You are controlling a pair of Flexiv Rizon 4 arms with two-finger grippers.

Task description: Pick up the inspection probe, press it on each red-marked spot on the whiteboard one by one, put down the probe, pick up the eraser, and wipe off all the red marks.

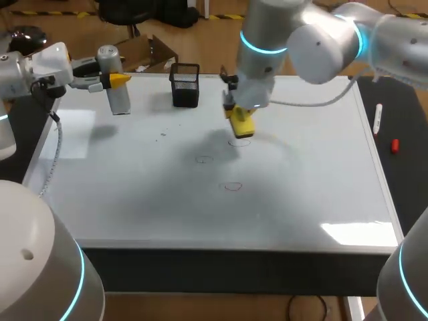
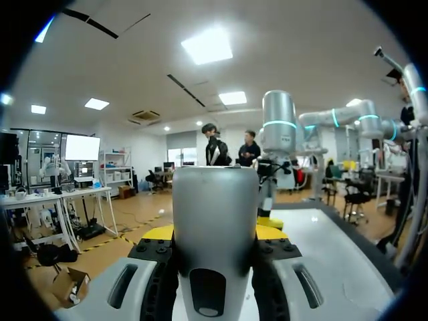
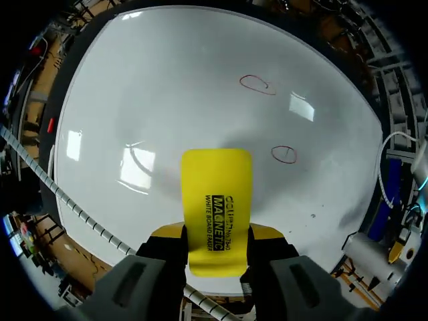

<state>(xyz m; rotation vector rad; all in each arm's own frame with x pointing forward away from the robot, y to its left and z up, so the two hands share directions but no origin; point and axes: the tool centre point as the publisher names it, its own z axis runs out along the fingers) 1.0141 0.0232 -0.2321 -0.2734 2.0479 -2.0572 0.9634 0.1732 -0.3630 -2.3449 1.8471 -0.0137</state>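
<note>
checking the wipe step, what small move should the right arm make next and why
Probably lower the eraser onto the red mark just beneath it, to wipe it: the right jaws grip it over the whiteboard, and three marks are unwiped.

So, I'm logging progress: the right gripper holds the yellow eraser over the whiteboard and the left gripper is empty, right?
Not quite: the left gripper is not empty. The left wrist view shows it shut on the silver probe. The right gripper does hold the yellow eraser over the whiteboard.
</note>
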